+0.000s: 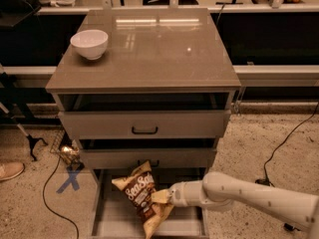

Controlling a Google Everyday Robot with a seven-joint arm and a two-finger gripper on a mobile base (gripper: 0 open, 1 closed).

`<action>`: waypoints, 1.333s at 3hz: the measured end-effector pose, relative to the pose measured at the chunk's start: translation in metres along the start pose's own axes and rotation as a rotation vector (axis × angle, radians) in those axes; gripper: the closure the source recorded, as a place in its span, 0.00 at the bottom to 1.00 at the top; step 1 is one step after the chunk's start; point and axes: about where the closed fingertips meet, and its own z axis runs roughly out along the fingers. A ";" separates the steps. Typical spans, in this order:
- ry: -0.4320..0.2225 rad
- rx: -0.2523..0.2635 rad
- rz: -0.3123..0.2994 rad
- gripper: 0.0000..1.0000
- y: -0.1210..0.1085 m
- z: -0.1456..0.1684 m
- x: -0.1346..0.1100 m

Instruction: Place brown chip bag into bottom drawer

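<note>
Plainly, the gripper (167,197) had its jaws closed on the right edge of the bag (141,195), pinching the crinkled pale border, and that side grip explained how the bag hung: tilted, label toward the camera, its lower end drooping down. The bag sat over the bottom drawer (115,219), which stood pulled well out in front of the cabinet (149,59), so a release there would likely have dropped it inside. Whether the bag's lower tip touched the drawer floor could not be told. The arm (249,195) reached in low from the right, under the front of the middle drawer (189,158), probably to stay clear of it. On the part of the bottom drawer's floor that showed, to the left of the bag, nothing else lay. The top drawer (99,126) and the middle drawer each stood a little way out, with only a dark gap above, so their contents were hidden. A white bowl (89,43) stood on the cabinet top at the rear left, well apart from the work; what it held could not be seen.
</note>
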 end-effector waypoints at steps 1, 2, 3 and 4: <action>0.027 -0.021 0.071 1.00 -0.032 0.056 0.021; 0.052 -0.019 0.154 1.00 -0.063 0.096 0.046; 0.052 -0.004 0.217 1.00 -0.086 0.118 0.062; 0.013 0.021 0.251 0.82 -0.099 0.124 0.061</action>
